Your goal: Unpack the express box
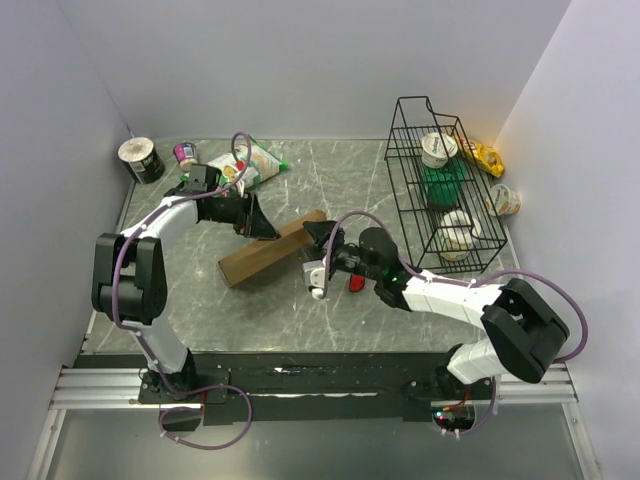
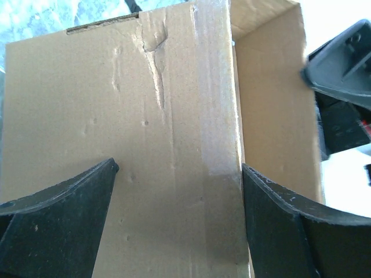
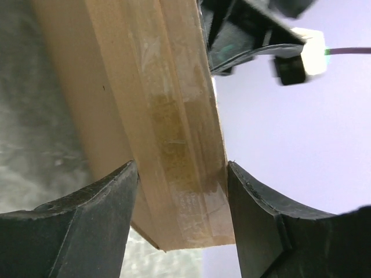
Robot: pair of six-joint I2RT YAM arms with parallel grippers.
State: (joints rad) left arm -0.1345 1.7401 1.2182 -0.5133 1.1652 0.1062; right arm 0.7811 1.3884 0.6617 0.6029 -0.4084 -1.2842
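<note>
Cardboard, flat and brown, the express box (image 1: 266, 257) sits tilted between both arms. Its long axis runs leftward from the right gripper (image 1: 320, 238), which pinches its end. The left gripper (image 1: 263, 227), fingers spread, grips the box's long side, equally near.

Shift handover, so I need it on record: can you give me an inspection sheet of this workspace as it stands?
Surface: grey marbled table, no spill seen.
Job's things: express box, tilted, one end raised between the arms.
Clutter: snack bag, dark canister, small cup, wire basket holding cups, yellow packet, loose cup.
Grippers: left gripper, jaws clamped on the box; right gripper, jaws clamping its narrow edge.
Cables: purple cables along both arms, none seen snagged.
Surroundings: plain walls on three sides.
</note>
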